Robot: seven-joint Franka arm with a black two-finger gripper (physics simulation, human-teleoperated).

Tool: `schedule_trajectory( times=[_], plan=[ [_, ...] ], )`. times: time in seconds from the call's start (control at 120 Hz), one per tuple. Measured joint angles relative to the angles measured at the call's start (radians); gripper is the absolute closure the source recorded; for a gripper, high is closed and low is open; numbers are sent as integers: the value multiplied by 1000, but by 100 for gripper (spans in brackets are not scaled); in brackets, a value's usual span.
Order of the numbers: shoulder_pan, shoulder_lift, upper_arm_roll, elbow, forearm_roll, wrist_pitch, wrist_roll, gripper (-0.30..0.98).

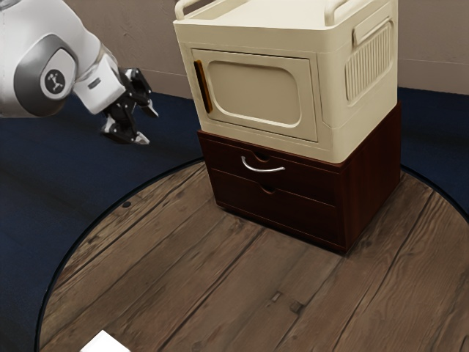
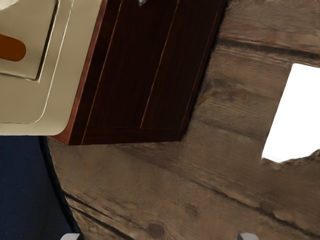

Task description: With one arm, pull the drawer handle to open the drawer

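Reaching stage here: the gripper (image 1: pixel 148 126) hangs wide, well apart from the handle (image 1: pixel 262 170); next it needs to line up and straddle that upper drawer (image 1: pixel 311 177) pull.

A dull pinkish-brown wall (image 1: pixel 132 33) runs behind everything in the exterior view, with a paler band (image 1: pixel 432 76) along its foot. The floor (image 1: pixel 44 172) is dark blue. Over it stands a round, dark-edged table (image 1: pixel 183 286) of worn brown planks, with knots and dark seams. Above the table rises a cream cabinet (image 1: pixel 256 89) with a ribbed side panel. The light is soft.
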Motion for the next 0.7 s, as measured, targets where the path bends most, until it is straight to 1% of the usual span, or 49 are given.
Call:
schedule_trajectory(
  times=[0.133,0.217,0.317,0.442,0.508,0.7],
  plan=[
    [-97,-1,-1,-1,-23,12,56,33],
    [-124,0,-1,-2,-32,16,86,33],
    [-112,0,-2,-6,-54,19,116,34],
    [-83,5,-7,-14,-121,22,142,34],
    [-80,15,-9,-15,-147,31,143,33],
    [-59,45,-57,-15,-174,64,135,33]
  ],
)
